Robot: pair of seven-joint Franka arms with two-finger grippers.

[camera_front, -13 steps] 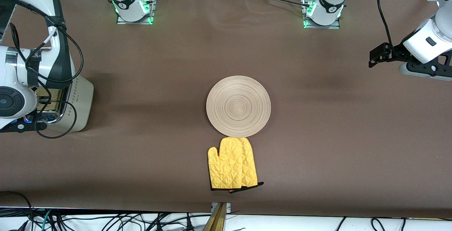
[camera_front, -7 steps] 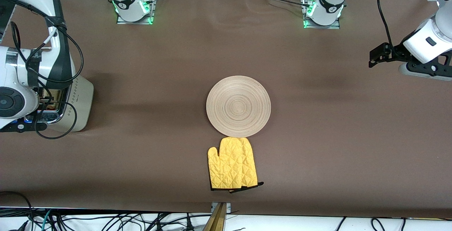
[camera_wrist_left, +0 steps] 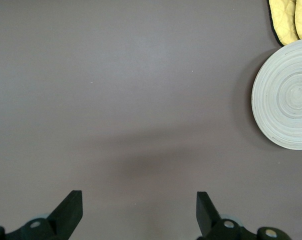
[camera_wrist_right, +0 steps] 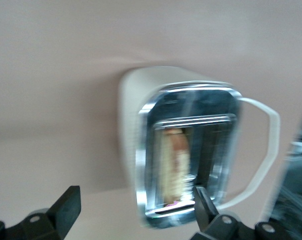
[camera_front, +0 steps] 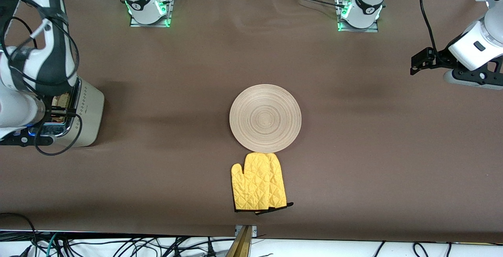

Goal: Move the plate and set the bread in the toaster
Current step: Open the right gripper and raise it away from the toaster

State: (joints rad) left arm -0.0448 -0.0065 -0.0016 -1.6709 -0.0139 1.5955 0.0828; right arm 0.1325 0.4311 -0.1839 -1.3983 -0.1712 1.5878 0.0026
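The cream-beige toaster [camera_front: 87, 111] stands at the right arm's end of the table. The bread [camera_front: 61, 100] stands in one of its slots. In the right wrist view the bread [camera_wrist_right: 173, 162] sits inside the toaster's chrome top [camera_wrist_right: 191, 100]. My right gripper [camera_wrist_right: 136, 205] is open and empty, up in the air over the toaster. The pale wooden plate [camera_front: 265, 118] lies flat at the table's middle, with nothing on it. My left gripper [camera_front: 422, 62] waits open and empty over bare table at the left arm's end; its wrist view shows the plate [camera_wrist_left: 286, 100].
A yellow quilted oven mitt [camera_front: 258, 182] lies just nearer the front camera than the plate, touching its rim; it also shows in the left wrist view [camera_wrist_left: 291, 20]. A white cord [camera_wrist_right: 263, 150] loops beside the toaster. A brown cloth [camera_front: 353, 162] covers the table.
My right arm has lifted and shifted over the toaster, uncovering more of its top. The bread stays in the slot. The left arm, plate and mitt have not moved.
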